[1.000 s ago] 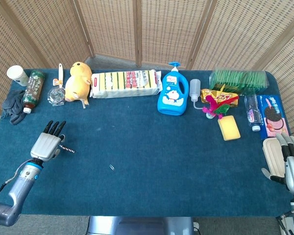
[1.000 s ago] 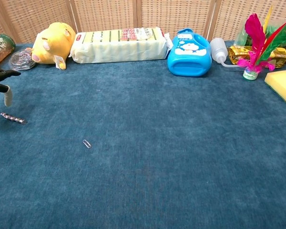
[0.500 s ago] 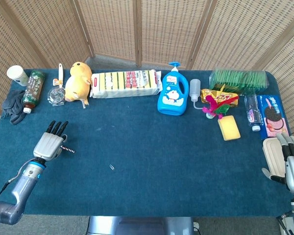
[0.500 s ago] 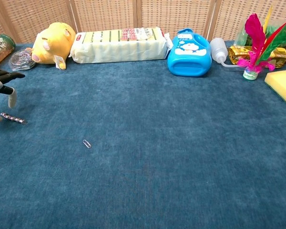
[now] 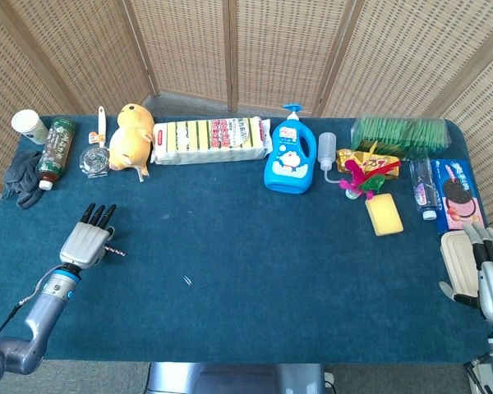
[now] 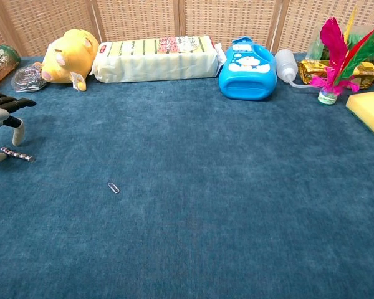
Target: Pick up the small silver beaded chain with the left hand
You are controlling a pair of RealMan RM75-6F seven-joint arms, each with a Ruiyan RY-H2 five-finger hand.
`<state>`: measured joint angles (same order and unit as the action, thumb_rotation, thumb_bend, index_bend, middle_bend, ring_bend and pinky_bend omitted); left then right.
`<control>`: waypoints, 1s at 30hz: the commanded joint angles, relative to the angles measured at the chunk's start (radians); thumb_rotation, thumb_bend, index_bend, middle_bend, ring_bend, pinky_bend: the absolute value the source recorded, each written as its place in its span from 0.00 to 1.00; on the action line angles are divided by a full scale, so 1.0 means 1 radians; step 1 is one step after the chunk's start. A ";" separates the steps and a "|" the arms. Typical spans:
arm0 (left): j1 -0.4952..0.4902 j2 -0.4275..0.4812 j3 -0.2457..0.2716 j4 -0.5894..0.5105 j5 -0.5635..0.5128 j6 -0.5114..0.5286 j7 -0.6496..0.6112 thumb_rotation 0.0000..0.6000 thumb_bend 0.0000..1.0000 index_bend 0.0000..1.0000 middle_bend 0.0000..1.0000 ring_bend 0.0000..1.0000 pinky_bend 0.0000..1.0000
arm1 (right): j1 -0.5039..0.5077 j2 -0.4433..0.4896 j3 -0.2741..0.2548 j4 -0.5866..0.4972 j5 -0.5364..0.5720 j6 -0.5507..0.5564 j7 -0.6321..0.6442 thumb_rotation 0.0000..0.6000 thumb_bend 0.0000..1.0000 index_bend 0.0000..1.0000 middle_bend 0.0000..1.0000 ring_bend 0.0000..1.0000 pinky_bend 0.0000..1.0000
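Note:
The small silver beaded chain (image 5: 115,250) lies flat on the blue cloth near the table's left edge, a short straight strand (image 6: 17,154). My left hand (image 5: 85,241) hovers just left of it and over its left end, palm down, with straight fingers pointing to the back of the table. The chest view catches only that hand's edge (image 6: 2,111); its thumb hangs down just above the chain, which it does not grip. At the table's right edge my right hand (image 5: 492,275) is still and holds nothing.
A paper clip (image 5: 187,281) lies right of the chain. Along the back stand a bottle (image 5: 55,148), a yellow plush (image 5: 130,135), a sponge pack (image 5: 211,139) and a blue bottle (image 5: 288,158). A white box (image 5: 455,256) sits by my right hand.
My left hand has crept a little to the right and down, closer over the chain. The chain and my right hand have not moved.

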<state>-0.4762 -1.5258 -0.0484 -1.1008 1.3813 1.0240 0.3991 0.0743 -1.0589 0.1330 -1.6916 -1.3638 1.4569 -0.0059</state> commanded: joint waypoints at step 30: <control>0.000 0.001 0.010 -0.018 0.003 0.056 0.076 1.00 0.69 0.53 0.00 0.08 0.05 | 0.000 0.004 0.000 -0.006 0.000 -0.001 0.006 1.00 0.00 0.00 0.00 0.00 0.00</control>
<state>-0.4769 -1.5291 -0.0385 -1.1141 1.3783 1.0716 0.4746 0.0747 -1.0554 0.1327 -1.6976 -1.3642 1.4556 -0.0002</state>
